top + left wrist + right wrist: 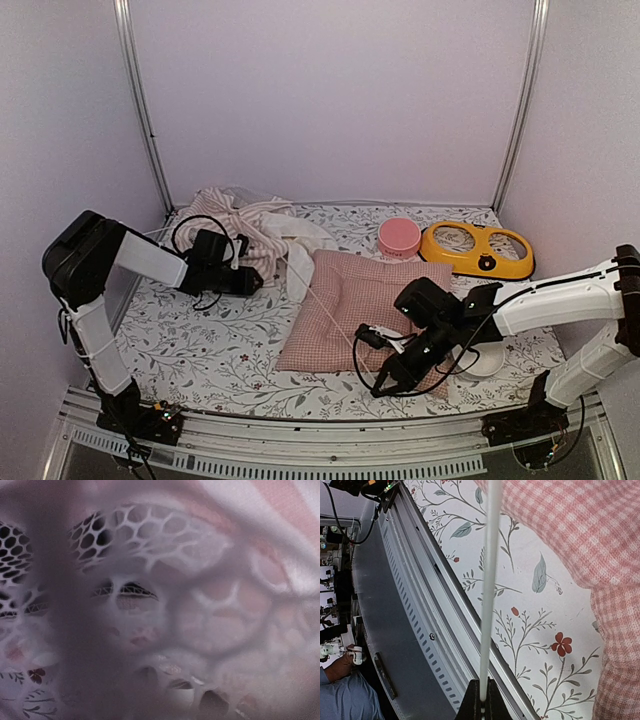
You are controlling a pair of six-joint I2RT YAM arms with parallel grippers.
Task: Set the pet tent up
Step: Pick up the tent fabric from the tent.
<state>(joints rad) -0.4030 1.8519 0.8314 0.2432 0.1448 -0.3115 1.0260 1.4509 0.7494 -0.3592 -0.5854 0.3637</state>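
One white pole (490,580) is being pinched by right gripper (481,694) for fitting; left gripper (252,283), pet tent (245,215) mesh (150,525) ahead, grip unclear; nxt: steer it.

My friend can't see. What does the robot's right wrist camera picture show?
The right gripper pinches a thin white tent pole that runs up the picture. Behind it lie a flowery tablecloth and, on the right, a pink checked cushion.

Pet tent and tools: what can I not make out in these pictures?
- Left tool: top view, tips hidden at the pet tent fabric; open or shut unclear.
- Left wrist view: blurred, mesh against the lens.
- Pole: far end hidden under the fabric, top view.
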